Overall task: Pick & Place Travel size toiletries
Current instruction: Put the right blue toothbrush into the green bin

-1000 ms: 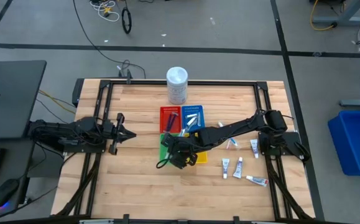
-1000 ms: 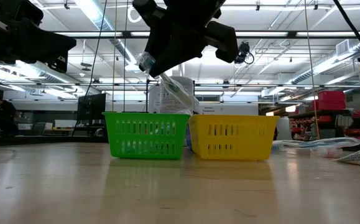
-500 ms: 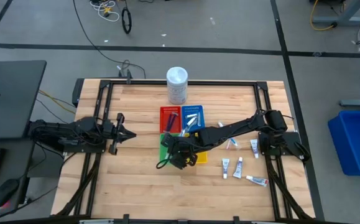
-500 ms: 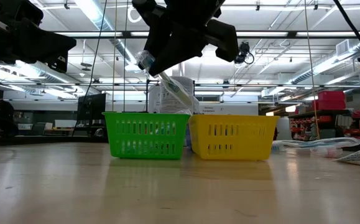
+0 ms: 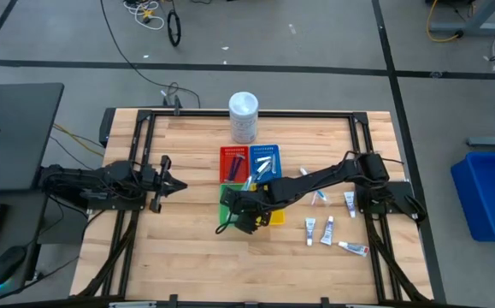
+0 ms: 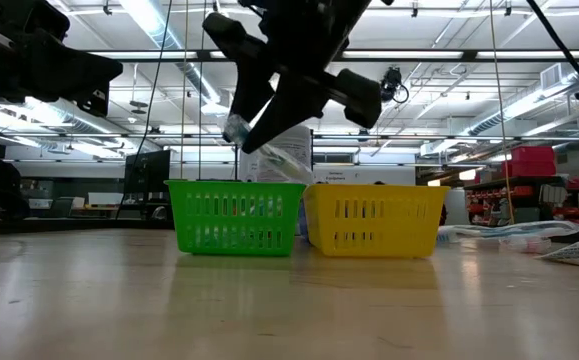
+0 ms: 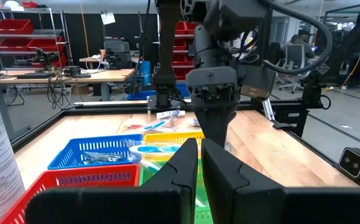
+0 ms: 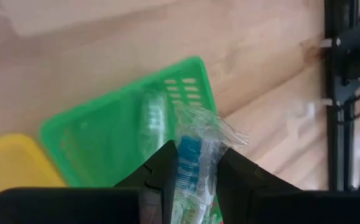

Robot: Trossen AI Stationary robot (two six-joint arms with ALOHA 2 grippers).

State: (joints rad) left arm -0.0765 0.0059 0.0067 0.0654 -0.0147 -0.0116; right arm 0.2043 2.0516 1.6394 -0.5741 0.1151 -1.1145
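The right gripper (image 8: 189, 163), closed on a clear-wrapped blue-and-white toothbrush (image 8: 189, 155), hangs directly above the green slotted plastic tray (image 8: 105, 146) mid-bench, the toothbrush's long axis pointing down into it, while the closed left gripper (image 5: 163, 182) waits near the bench's left edge.

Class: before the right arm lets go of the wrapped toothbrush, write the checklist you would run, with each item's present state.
1. Right gripper shut on wrapped toothbrush: ok.
2. Gripper above green tray: ok.
3. Toothbrush clear of the tray rim: not yet, its lower end reaches down to it in the low view.
4. Space left in the tray: ok, one wrapped item inside.
5. Left gripper out of the way: ok, parked at the table's left, shut.
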